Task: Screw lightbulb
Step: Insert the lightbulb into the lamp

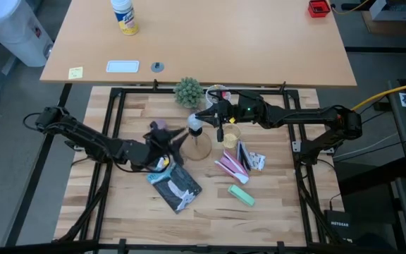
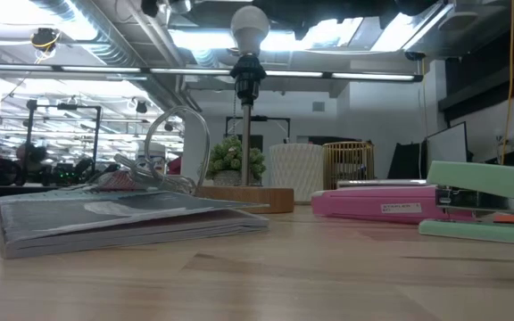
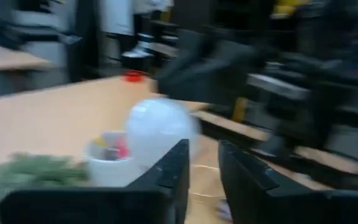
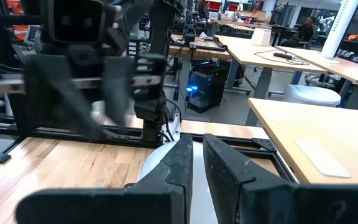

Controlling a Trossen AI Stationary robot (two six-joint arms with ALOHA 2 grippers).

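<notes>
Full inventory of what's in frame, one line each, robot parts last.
lightbulb: 1, whitish, on top of the stand's socket, table centre
wooden stand: 1, light wood with black socket, table centre
booklet: 1, dark grey, front of the stand
stapler: 1, mint green, front right
pink case: 1, pink, right of the stand
small plant: 1, green, rear edge of the table
wire cup: 1, gold, right of the stand
bottle: 1, white and yellow, far desk
sticky note: 1, yellow, far desk
red box: 1, red, far desk corner
left gripper: 1, dark, just left of the stand
right gripper: 1, dark, shut, at the lightbulb
</notes>
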